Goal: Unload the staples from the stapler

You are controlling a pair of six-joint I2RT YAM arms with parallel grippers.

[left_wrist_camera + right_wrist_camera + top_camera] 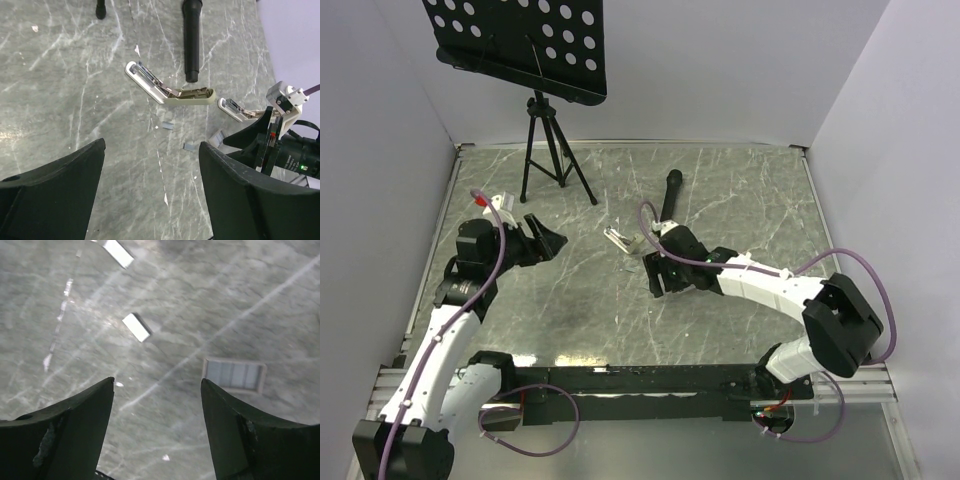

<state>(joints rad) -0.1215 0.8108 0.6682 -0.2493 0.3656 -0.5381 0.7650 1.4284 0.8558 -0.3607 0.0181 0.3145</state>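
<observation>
The white stapler (167, 90) lies swung open on the marble table, its metal rail showing; from above the stapler (618, 240) sits mid-table. A second white-and-metal piece (232, 107) lies just right of it. Loose staple strips rest in front of it: two short strips (168, 125) (190, 146) and a wider block (218, 137). In the right wrist view the short strip (136, 327) and the wide block (234, 375) lie just beyond my right gripper (156, 382), which is open over bare table. My left gripper (152, 144) is open and empty, well short of the stapler.
A black marker-like stick (672, 190) lies behind the stapler. A black tripod (552, 150) carrying a perforated board (520, 40) stands at the back left. White walls enclose the table on three sides.
</observation>
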